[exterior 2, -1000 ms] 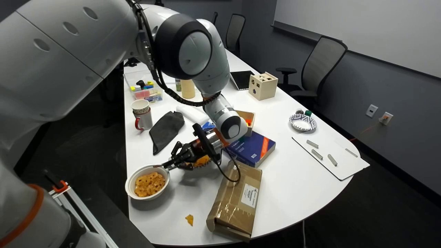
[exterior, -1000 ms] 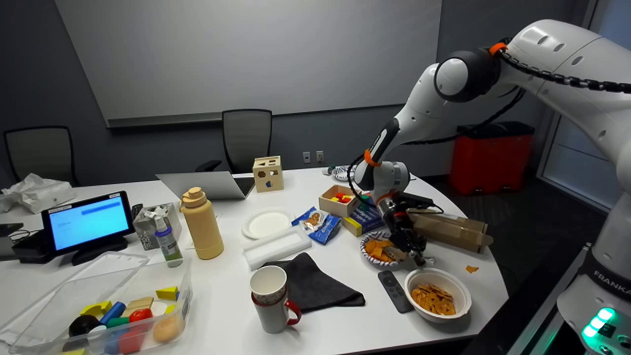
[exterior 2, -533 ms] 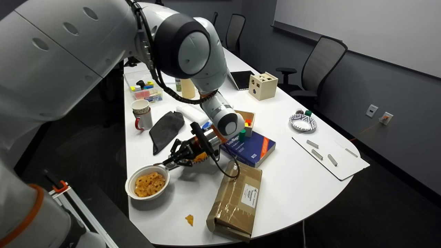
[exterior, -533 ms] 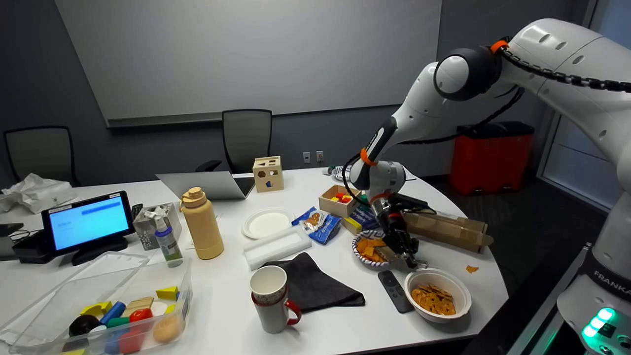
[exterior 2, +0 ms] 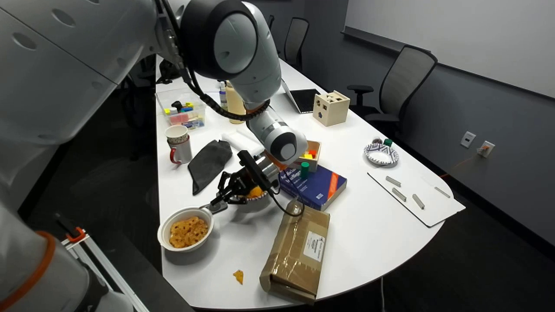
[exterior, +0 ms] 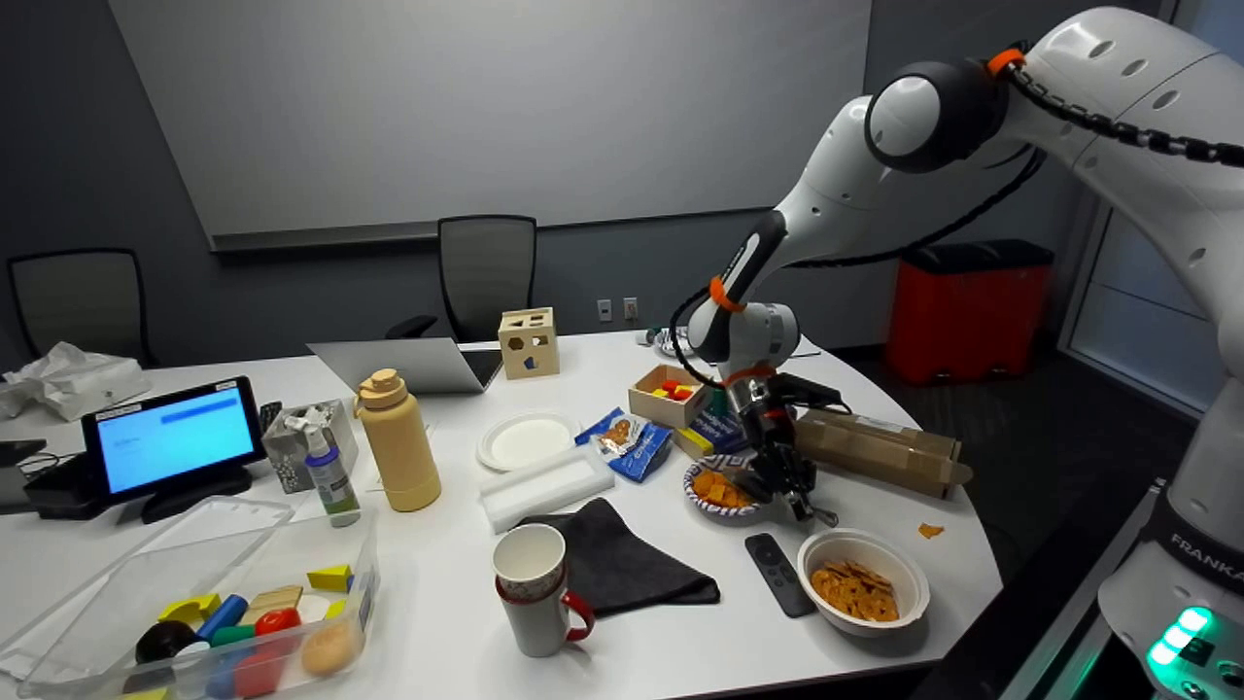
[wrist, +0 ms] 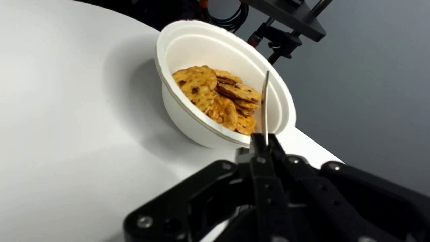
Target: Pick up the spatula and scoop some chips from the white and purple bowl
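The tool [wrist: 267, 141] is closed tight on the thin spatula [wrist: 264, 107], held edge-on. Just beyond, chips [exterior: 719, 490] are seen in the plain white bowl [exterior: 693, 494], partly hidden. Pickup judged done, scooping in hand; load not visible. Next, spatula to be let go.

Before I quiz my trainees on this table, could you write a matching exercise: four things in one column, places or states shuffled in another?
Things:
1. spatula
2. white-and-purple bowl
3. remote control
4. tan bottle

Places or states:
A. lying beside the plain white bowl
B. standing upright, cap on
C. clamped in the gripper
D. holding orange chips

Pairs: 1-C, 2-D, 3-A, 4-B.
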